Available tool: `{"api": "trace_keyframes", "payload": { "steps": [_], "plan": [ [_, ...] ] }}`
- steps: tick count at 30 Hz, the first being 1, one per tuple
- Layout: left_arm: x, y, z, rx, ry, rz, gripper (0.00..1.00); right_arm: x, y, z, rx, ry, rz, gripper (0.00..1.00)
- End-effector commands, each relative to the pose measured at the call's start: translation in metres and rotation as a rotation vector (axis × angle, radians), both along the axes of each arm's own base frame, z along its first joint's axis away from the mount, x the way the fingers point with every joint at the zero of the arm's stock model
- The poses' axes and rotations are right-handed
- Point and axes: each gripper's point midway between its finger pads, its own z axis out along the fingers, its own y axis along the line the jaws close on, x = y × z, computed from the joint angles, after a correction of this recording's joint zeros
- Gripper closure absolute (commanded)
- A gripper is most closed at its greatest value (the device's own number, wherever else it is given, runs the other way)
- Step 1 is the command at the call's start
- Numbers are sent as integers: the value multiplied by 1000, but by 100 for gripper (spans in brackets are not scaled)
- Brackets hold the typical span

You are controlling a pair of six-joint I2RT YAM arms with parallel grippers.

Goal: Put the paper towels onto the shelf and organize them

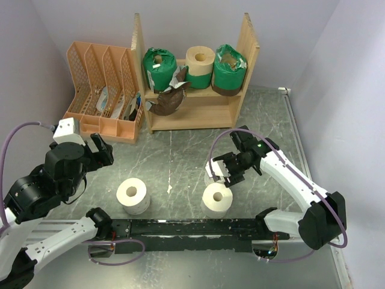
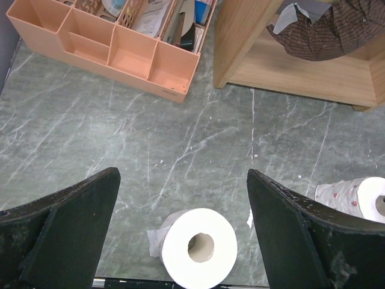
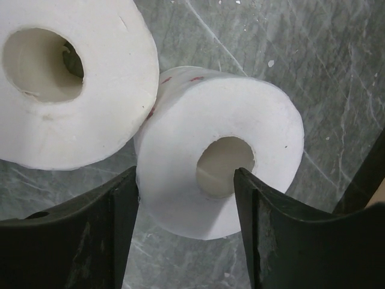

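Right wrist view puts the right claw (image 3: 185, 174) low over a white paper towel roll with small red print on its side (image 3: 180, 138). Its black fingers are parted, one beside the roll's outer wall and the other over the rim of the hollow core. They do not look clamped on the paper, and I cannot tell whether they touch it. That roll touches a plain white roll (image 3: 78, 120) on the grey marbled tabletop (image 1: 180, 150). A third bare white roll (image 1: 133, 196) stands well apart to the left, near the left claw (image 2: 181, 173), which hangs spread wide and empty. On the light wooden shelf (image 1: 247, 48), the upper board carries two green-wrapped rolls (image 1: 158, 67) flanking a cream roll (image 1: 200, 62), and a crumpled brown wrapper hangs from its front edge over the empty lower board. The step in hand looks like the grasp of the printed roll. Next, the fingers need to pinch its wall firmly, lift it free of its neighbour without toppling either, and carry it to the roomier lower board.
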Motion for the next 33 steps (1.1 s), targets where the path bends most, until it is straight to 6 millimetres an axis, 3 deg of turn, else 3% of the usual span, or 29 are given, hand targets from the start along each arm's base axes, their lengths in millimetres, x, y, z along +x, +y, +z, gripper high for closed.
{"api": "trace_keyframes", "payload": {
  "steps": [1,4,15,19,21,26,30,33],
  "plan": [
    [-1,6,0,9,-11,23,2,-4,1,-3,-2,20,0,42],
    [0,6,0,11,-11,24,2,-8,3,-5,-5,38,4,51],
    [1,5,1,12,-12,22,2,-19,7,-13,-11,64,18,51],
    [1,5,1,11,-13,22,2,-16,7,-11,-11,48,14,67],
    [1,5,0,9,-12,23,2,-11,8,-6,-14,28,6,73],
    [2,3,-3,13,-5,20,2,2,13,14,6,-19,-6,76],
    [3,3,-3,15,-7,22,2,19,19,37,28,-82,-17,87],
    [3,3,-3,17,-7,20,2,35,21,55,35,-131,-61,89]
  ]
}}
